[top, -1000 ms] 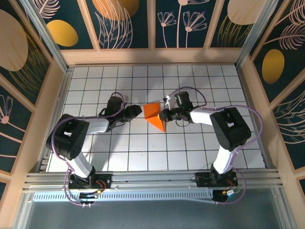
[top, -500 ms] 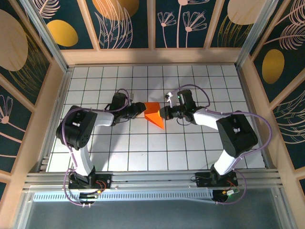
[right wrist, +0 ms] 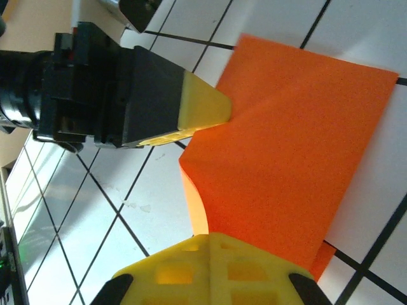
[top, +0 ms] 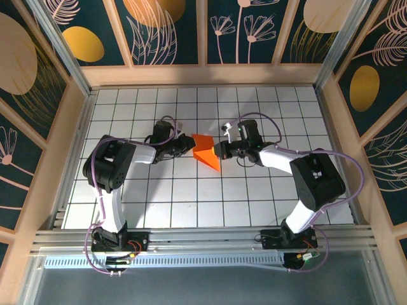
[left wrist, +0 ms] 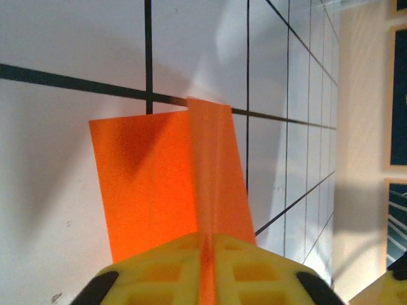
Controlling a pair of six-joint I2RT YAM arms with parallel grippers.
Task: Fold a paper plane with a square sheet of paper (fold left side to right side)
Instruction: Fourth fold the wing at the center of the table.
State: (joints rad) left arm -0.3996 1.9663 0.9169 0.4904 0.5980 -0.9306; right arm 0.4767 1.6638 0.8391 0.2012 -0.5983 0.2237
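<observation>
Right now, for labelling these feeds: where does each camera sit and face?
Top external: above and behind, looking down at the table; both arms, left claw, right claw.
Left wrist: on the left arm, facing along its yellow fingers at the orange paper.
Right wrist: on the right arm, facing the left claw across the paper; own fingers below.
All three views share the paper.

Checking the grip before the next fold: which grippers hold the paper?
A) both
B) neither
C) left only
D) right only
A: the paper runs in between the closed fingers of the left gripper on one side and the right gripper on the other.
</observation>
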